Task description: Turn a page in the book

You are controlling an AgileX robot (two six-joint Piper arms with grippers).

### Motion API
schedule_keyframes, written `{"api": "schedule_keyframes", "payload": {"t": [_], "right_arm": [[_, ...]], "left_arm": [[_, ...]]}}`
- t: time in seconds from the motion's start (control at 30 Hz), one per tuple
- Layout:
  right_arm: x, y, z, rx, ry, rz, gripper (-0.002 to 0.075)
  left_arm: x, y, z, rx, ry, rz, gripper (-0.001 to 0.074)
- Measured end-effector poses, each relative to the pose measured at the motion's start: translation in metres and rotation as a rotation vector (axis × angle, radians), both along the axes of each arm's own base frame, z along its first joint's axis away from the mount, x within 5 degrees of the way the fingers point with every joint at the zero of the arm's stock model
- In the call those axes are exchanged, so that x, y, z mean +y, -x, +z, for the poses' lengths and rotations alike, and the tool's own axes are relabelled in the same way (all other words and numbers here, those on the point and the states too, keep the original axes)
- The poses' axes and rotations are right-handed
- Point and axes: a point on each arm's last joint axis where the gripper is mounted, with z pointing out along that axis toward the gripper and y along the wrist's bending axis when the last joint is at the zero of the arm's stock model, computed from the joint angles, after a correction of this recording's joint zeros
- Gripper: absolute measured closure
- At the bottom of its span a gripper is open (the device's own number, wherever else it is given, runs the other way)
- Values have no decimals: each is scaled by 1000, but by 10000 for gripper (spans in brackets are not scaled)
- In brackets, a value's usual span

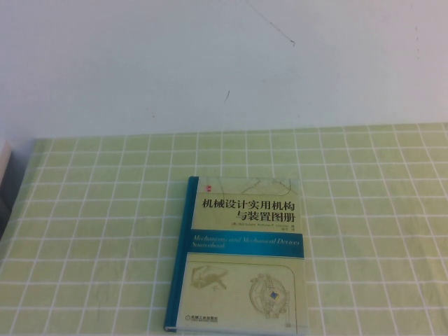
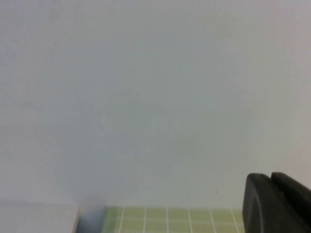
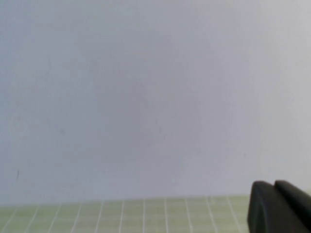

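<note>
Book (image 1: 241,255) laid closed on green checked cloth (image 1: 84,231). Left gripper (image 2: 277,204) and right gripper (image 3: 279,206) raised facing wall (image 3: 146,97), fingers pressed together.

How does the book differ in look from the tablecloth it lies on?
The book carries a blue spine, a blue band, a black title and drawings; the tablecloth is green with a white grid. The book is a closed rectangle; the tablecloth runs across the whole high view. Both are pale greenish and lie flat. The left gripper and the shut right gripper show only in their wrist views, facing the wall.
</note>
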Motion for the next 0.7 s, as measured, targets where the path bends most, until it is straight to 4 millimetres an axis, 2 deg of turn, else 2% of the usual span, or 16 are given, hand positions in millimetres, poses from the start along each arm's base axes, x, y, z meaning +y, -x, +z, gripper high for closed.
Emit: {"api": "schedule_keyframes", "payload": {"t": [0.1,0.27,0.43,0.47,0.7], "right_arm": [[3,-7,4,176,-2,39,729],[18,-28,3,444,41,228,729],[37,-50,-1,561,37,487,729],[41,-55,-3,579,32,538,729],[50,-103,-25,743,-4,720,729]], "left_arm": [[-3,-12,3,128,4,-30,737],[-20,-41,-15,391,-32,-220,737],[-39,-69,-31,577,38,-429,737],[-41,-80,-37,624,54,-458,737],[-48,-130,-66,788,96,-533,737]]}}
